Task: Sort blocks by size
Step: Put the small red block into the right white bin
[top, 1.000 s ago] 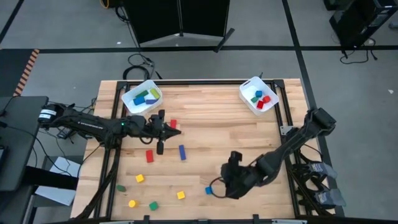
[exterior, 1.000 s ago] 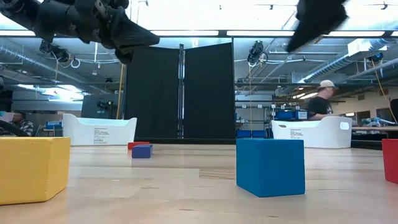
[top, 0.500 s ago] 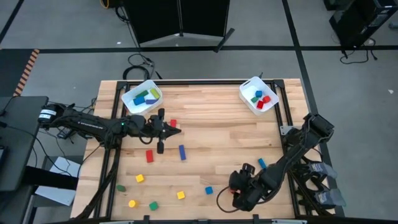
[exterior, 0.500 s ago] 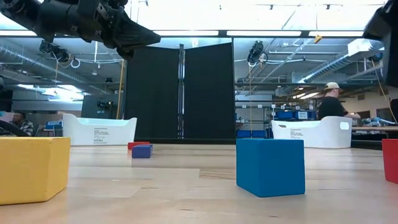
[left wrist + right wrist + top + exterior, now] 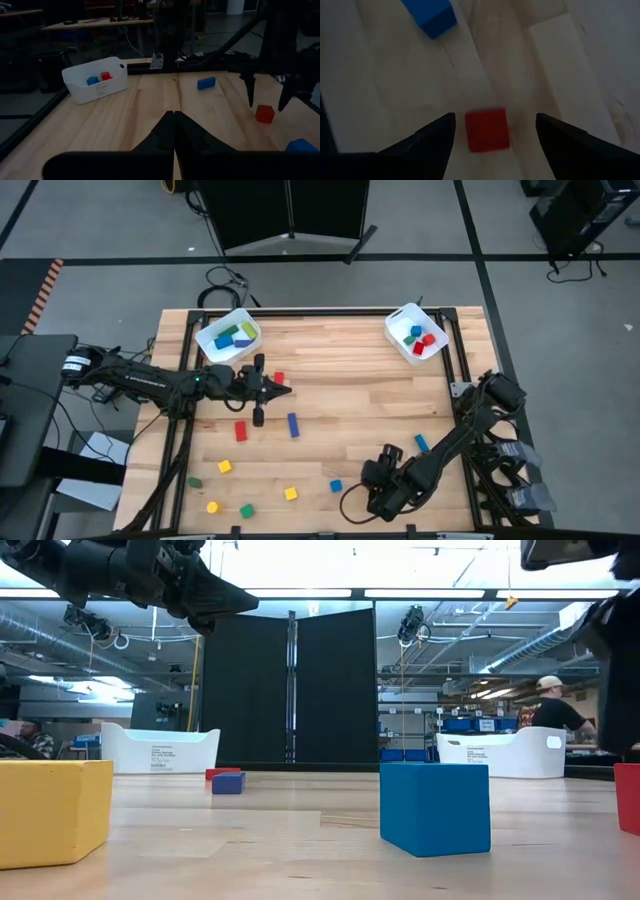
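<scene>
- Hidden from above by the right arm: a red cube (image 5: pixel 487 129), shown by the wrist cameras and partly in the low view, lying on the surface (image 5: pixel 350 395) between the fingers of the right pincer (image 5: pixel 495 118).
- Right pincer: released, fingers spread wide on either side of the red cube and not touching it; low over the near right part of the surface, with a blue block (image 5: pixel 430 15) just beyond.
- Left pincer (image 5: pixel 173 131): clenched on nothing, fingers pressed together, raised over the left-middle of the surface, near a small red block (image 5: pixel 279 379).
- Cut off in the low view: a yellow cube (image 5: pixel 50 812) at the left edge and a half-seen red block (image 5: pixel 630 798) at the right edge; whole between them, a blue cube (image 5: pixel 435 808).
- Left bin (image 5: pixel 203 338): white, at the far left corner; holds long bars in blue, green and yellow.
- Right bin (image 5: pixel 393 322): white, at the far right corner; holds small blue and red blocks, their number hard to make out.
- Loose on the surface, well apart: a red bar (image 5: pixel 240 430) and a blue bar (image 5: pixel 293 424) near the middle; yellow and green cubes along the near left edge.
- Beyond the surface in the low view: a person (image 5: pixel 558 715), partly hidden behind the right bin.
</scene>
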Available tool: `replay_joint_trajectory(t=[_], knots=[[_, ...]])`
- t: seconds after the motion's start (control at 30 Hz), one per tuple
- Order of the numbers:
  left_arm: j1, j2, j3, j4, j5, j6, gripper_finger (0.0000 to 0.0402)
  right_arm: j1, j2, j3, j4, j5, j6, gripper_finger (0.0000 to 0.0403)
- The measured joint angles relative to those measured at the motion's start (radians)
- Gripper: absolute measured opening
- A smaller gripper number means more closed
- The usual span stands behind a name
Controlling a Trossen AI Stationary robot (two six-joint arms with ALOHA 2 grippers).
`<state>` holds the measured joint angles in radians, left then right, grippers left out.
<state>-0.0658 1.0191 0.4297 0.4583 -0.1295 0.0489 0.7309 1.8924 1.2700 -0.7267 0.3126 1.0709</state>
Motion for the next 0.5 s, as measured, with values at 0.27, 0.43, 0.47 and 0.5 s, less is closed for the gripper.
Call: replay_joint_trajectory(t=[0.27, 0.43, 0.47, 0.5], knots=[[0.000, 0.000, 0.000, -0.001, 0.000, -0.001, 0.0010, -0.009, 0.033, 0.000, 0.008, 0.057, -0.006, 0.0288], [0.000, 0.000, 0.000, -0.001, 0.000, -0.003, 0.0010, -0.013, 0.037, 0.000, 0.002, 0.089, -0.008, 0.0288], [0.000, 0.000, 0.000, -0.002, 0.000, -0.003, 0.0010, -0.013, 0.036, 0.000, 0.000, 0.101, -0.008, 0.0288], [0.000, 0.000, 0.000, -0.001, 0.000, -0.003, 0.0010, -0.013, 0.036, 0.000, 0.001, 0.108, -0.008, 0.0288]])
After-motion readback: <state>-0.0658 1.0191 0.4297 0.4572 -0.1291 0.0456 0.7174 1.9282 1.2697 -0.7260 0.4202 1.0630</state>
